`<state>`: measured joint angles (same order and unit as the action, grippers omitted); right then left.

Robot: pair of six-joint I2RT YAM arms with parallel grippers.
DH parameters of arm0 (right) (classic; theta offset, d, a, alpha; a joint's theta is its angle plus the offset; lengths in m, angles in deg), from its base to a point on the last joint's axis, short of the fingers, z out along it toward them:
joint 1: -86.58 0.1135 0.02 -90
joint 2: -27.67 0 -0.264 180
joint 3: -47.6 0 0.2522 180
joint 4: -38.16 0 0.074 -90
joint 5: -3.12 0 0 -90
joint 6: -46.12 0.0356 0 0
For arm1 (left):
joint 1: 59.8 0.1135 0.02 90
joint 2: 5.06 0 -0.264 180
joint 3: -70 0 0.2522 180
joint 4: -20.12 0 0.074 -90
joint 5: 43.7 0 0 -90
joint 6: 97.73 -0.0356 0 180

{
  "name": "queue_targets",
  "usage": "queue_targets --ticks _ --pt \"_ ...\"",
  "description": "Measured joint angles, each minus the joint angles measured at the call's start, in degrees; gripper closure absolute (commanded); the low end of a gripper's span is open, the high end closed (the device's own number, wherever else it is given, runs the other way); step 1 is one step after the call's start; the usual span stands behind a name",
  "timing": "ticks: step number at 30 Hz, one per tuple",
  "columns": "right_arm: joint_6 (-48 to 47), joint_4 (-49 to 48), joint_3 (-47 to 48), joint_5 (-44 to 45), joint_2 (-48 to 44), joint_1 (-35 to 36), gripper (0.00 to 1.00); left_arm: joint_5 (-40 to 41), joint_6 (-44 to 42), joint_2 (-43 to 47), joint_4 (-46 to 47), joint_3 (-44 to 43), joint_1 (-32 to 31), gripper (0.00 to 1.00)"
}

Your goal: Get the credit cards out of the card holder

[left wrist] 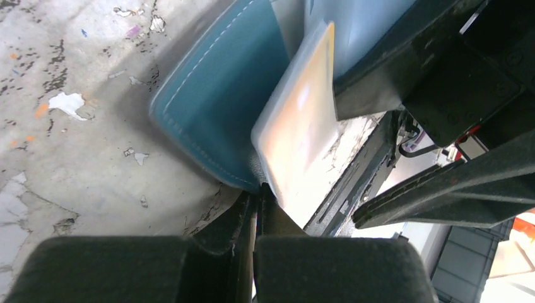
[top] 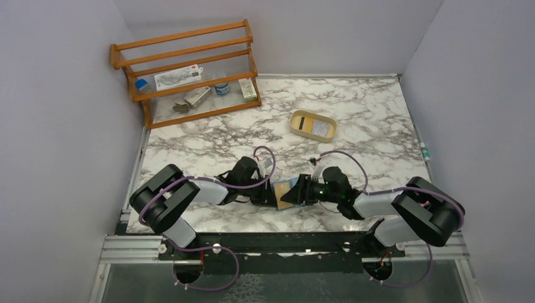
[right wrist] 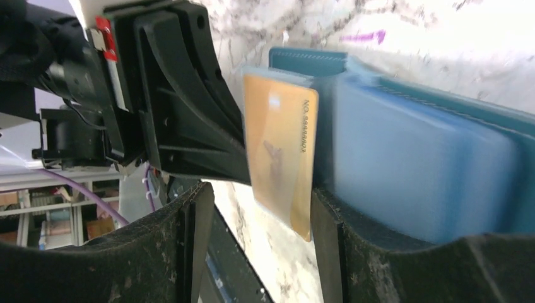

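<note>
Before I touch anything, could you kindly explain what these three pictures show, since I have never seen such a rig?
Two robot arms are bolted to a marble table. One picture looks down from above; the other two come from a camera on each wrist. The left pincer is shut on a teal card holder. The right pincer stands open around an orange card sticking out of it. Farther back sit a tan tray and a wooden rack.
</note>
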<state>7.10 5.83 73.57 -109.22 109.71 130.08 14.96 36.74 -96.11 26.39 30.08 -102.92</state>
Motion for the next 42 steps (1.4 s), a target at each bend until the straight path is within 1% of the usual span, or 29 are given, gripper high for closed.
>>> queue_targets --ticks 6,9,12,19,21,23,27,36,39,42 --pt "-0.1 15.6 3.3 0.3 -4.7 1.9 0.38 0.0 -0.7 0.0 -0.5 -0.3 0.0 1.0" --pt "0.1 17.5 2.9 1.0 -5.4 2.2 0.38 0.2 -1.6 -0.2 -1.2 -1.4 -0.4 1.0" --pt "1.6 12.0 0.9 0.8 -3.5 2.2 0.38 0.2 -2.3 -0.5 -2.4 -2.2 -0.5 1.0" --pt "6.9 -14.7 -4.7 -1.6 8.7 1.7 0.4 0.0 -3.0 -0.9 -4.0 -3.1 -0.5 1.0" --pt "7.7 -18.5 -4.7 -2.1 11.1 1.7 0.41 0.0 -3.2 -0.9 -4.1 -3.2 -0.5 1.0" --pt "7.9 -19.6 -4.4 -2.6 12.1 1.7 0.41 0.0 -3.2 -0.9 -4.2 -3.2 -0.5 1.0" --pt "7.4 -15.8 -2.2 -3.4 11.5 1.8 0.43 0.0 -3.2 -1.0 -4.4 -3.4 -0.5 1.0" --pt "3.4 6.0 4.2 -2.9 1.9 2.3 0.44 0.7 -3.8 -0.9 -4.4 -4.2 -0.5 1.0" --pt "1.8 11.3 5.6 -2.8 -1.2 2.3 0.44 1.6 -4.1 -1.0 -3.8 -4.2 -0.8 1.0" --pt "0.5 13.9 6.0 -2.8 -2.0 2.2 0.44 2.0 -4.2 -1.0 -3.6 -4.2 -0.9 1.0"
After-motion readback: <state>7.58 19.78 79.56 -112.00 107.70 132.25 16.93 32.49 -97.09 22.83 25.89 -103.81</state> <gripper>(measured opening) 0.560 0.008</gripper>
